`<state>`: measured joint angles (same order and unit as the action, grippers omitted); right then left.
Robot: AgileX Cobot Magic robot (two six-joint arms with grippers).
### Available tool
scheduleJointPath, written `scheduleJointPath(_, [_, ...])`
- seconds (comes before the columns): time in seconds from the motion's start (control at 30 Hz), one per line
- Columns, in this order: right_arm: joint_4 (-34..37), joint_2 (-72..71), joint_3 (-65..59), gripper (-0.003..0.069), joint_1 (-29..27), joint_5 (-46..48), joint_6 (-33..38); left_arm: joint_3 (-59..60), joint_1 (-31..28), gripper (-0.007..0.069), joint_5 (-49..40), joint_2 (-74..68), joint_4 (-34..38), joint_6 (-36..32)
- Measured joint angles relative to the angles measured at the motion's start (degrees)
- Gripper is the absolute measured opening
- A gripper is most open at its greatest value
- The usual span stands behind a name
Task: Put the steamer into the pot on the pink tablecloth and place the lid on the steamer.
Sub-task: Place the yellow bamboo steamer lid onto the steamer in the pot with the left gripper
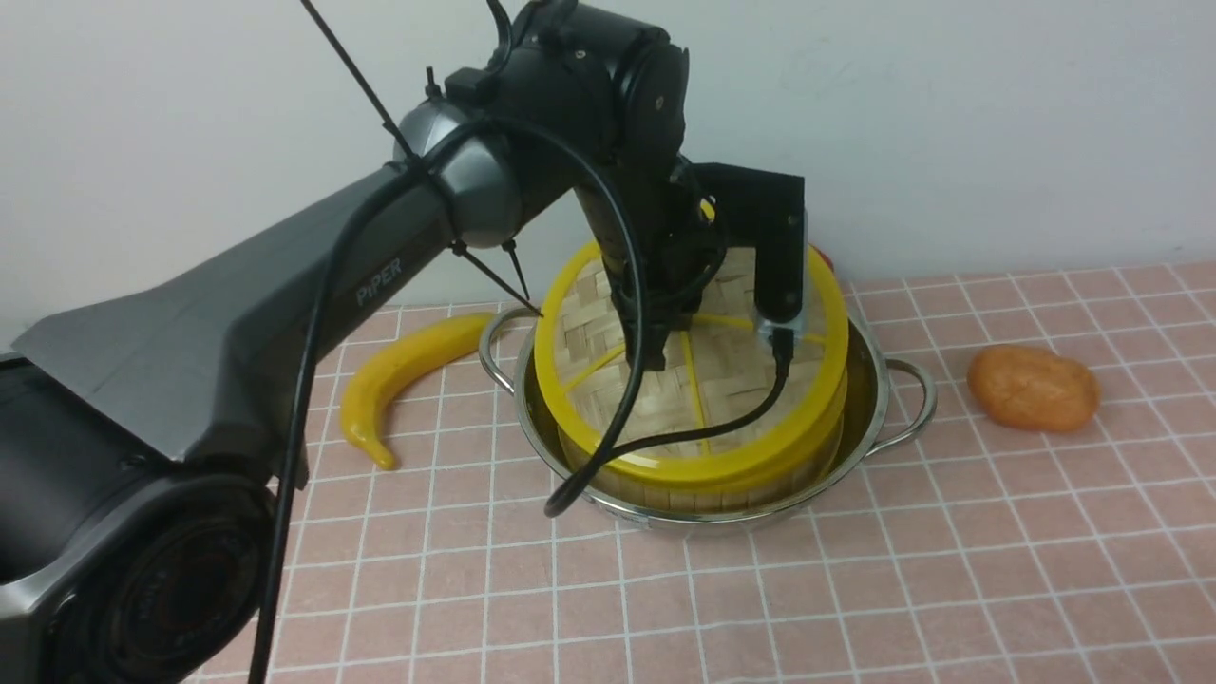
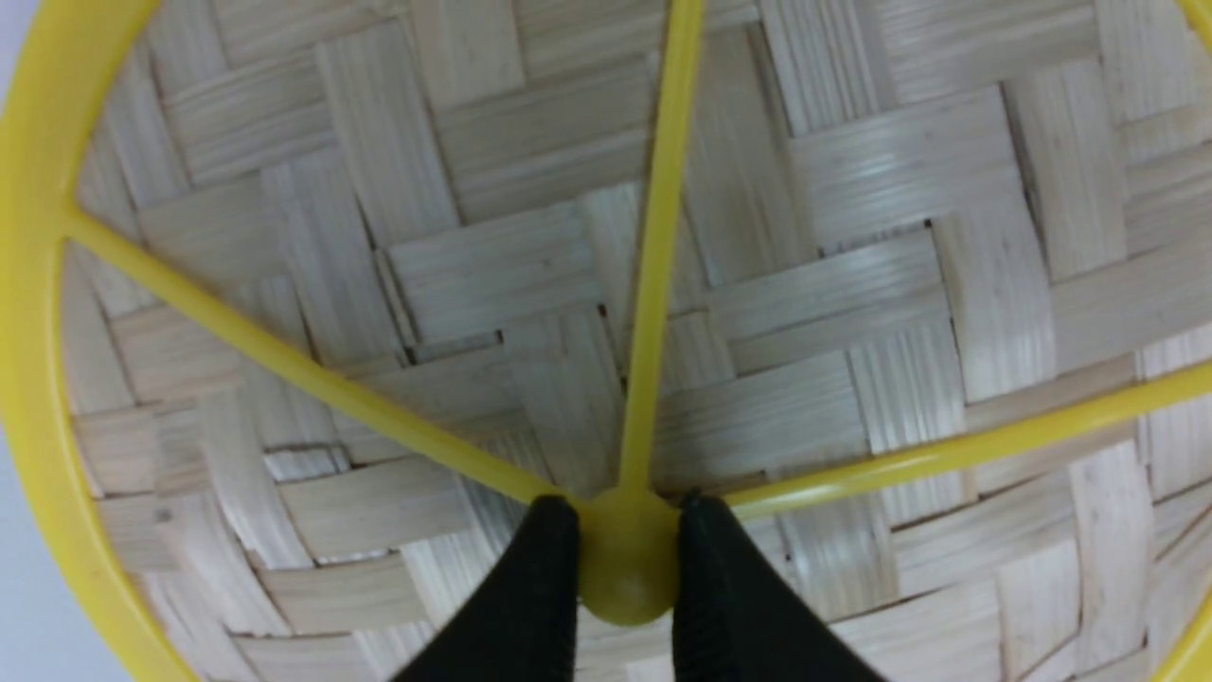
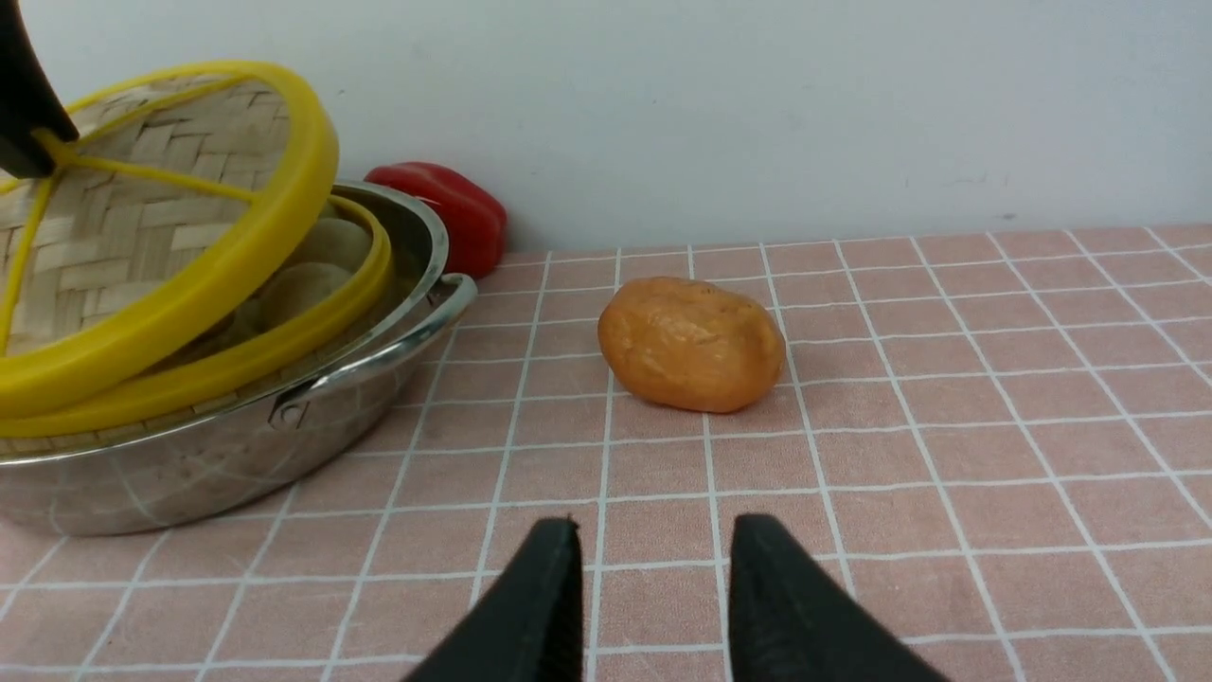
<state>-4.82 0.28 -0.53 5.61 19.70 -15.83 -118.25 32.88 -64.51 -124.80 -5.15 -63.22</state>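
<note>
1. A plain pale wall [image 1: 950,114] backs the pink cloth [image 1: 855,589]. At the left a banana [image 1: 399,375] lies just beside the pot [image 1: 665,518].
2. The pot stands mid-cloth with the steamer [image 1: 684,496] inside it, dumplings [image 3: 303,284] showing.
3. The lid [image 1: 722,380] hangs tilted over the steamer, near edge down at its rim, far edge lifted. The left gripper [image 2: 625,507] is clenched on the lid's centre knob [image 2: 625,568].
4. The knob is small and round, so the tilted lid could twist out of that pinch.
5. Let go at this tilt, the lid may land askew or slide between steamer and pot.
6. The arm's cable [image 1: 560,499] loops past the lid's front and might catch under it.
7. A potato [image 1: 1034,388] lies well apart on the right. The right gripper [image 3: 653,526] hangs low over the cloth, jaws parted and empty.
</note>
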Motion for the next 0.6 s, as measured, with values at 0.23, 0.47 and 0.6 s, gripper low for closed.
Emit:
scheduleJointPath(0.23, [0.00,0.00,0.00,0.0240,0.00,0.00,0.00,0.00,0.00,0.0116,1.59,-1.53,0.27,-0.49])
scheduleJointPath(0.47, [0.00,0.00,0.00,0.0240,0.00,0.00,0.00,0.00,0.00,0.0116,3.46,-2.62,0.44,-0.41])
scheduleJointPath(0.6, [0.00,0.00,0.00,0.0240,0.00,0.00,0.00,0.00,0.00,0.0116,3.48,-2.65,0.44,-0.36])
